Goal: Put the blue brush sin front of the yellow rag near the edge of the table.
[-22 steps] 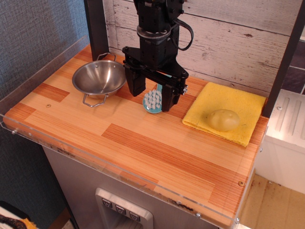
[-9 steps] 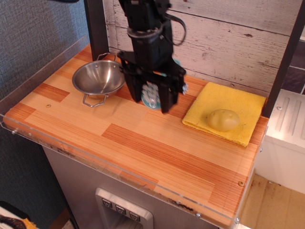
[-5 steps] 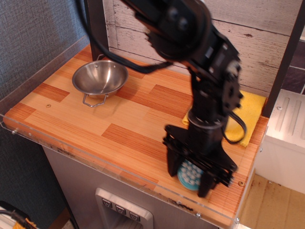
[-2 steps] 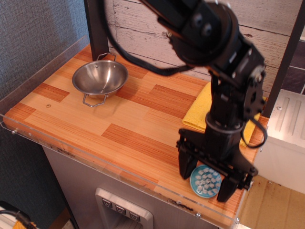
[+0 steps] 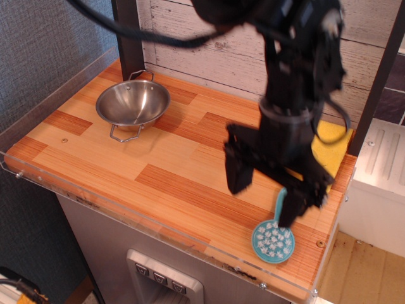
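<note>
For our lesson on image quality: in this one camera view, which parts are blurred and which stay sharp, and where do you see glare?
In the observation.image view, the arm and gripper are smeared by motion blur; the blue brush, metal bowl and table are sharp. Soft highlights sit inside the bowl, and the table's clear rim catches pale reflections.

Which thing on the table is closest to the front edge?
The blue brush. Its round bristly head lies by the front rim, while the metal bowl and yellow rag sit farther back.

The blue brush (image 5: pixel 273 240) is laid flat, bristles up, near the front edge of the table (image 5: pixel 126 164). The yellow rag (image 5: pixel 334 143) is spread behind it, mostly hidden.
</note>
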`<action>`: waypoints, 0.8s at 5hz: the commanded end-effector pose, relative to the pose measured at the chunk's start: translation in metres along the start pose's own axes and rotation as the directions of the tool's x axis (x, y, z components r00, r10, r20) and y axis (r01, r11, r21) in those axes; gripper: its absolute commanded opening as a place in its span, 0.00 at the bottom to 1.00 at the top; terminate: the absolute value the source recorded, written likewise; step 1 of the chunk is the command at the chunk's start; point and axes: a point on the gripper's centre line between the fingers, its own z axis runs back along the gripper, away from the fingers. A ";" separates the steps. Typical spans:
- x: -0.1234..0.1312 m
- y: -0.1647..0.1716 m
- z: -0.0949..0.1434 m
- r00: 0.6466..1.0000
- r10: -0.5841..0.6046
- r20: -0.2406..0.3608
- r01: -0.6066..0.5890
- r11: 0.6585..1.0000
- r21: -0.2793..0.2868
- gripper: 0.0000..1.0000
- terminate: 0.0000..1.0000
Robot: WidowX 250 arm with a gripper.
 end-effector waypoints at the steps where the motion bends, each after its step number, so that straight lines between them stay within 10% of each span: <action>1: -0.004 0.052 0.041 0.992 0.078 0.095 -0.080 0.997 0.018 1.00 0.00; 4: -0.014 0.085 0.040 0.977 0.180 0.111 -0.184 0.983 0.022 1.00 0.00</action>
